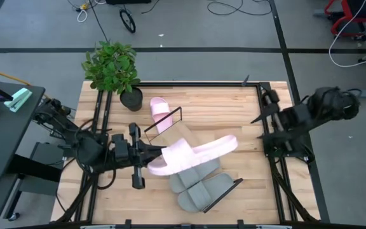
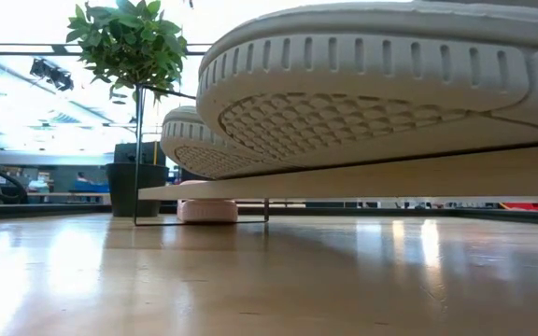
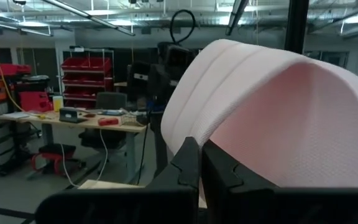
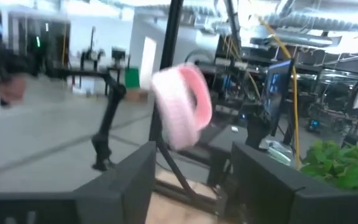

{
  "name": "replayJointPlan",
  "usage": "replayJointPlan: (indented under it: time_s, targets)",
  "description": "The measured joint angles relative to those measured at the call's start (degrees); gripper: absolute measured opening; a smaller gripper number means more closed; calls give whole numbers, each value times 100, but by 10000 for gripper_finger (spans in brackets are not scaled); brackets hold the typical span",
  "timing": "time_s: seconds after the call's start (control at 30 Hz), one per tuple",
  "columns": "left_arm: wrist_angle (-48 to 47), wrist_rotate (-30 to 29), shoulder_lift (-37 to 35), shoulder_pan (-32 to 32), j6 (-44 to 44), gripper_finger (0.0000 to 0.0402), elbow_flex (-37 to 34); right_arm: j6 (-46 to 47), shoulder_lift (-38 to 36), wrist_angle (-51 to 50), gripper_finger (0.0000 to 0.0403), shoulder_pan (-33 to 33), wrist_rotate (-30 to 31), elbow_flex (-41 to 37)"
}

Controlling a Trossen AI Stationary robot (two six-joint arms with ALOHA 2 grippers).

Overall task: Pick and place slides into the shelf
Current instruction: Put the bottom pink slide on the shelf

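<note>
Left gripper [image 1: 159,154] at frame centre, fingers clamped on toe end of pink slide [image 1: 199,152], held over grey slides [image 1: 199,184]. Right gripper [image 4: 185,180] right-edge, fingers spread, empty.

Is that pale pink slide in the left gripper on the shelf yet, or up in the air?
In the air: the left gripper holds the pale pink ribbed slide sandal by its toe end above the grey sandals.

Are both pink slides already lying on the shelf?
No: the left gripper holds one pink slide above the grey slides; the other pink slide lies near the plant.
</note>
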Motion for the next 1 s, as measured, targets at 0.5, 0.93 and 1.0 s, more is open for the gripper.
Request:
replayJointPlan:
  time_s: [0.5,0.93,1.0]
  targets:
    - [-16,142,-2,136,-218,4,0,-1148,1163,405,247,-4,-235,556]
    - [-41,83,-2,152,-277,4,0,-1454,1083,409,243,-215,-123,688]
    - [-28,83,-2,152,-277,4,0,-1450,1084,402,243,-257,-207,688]
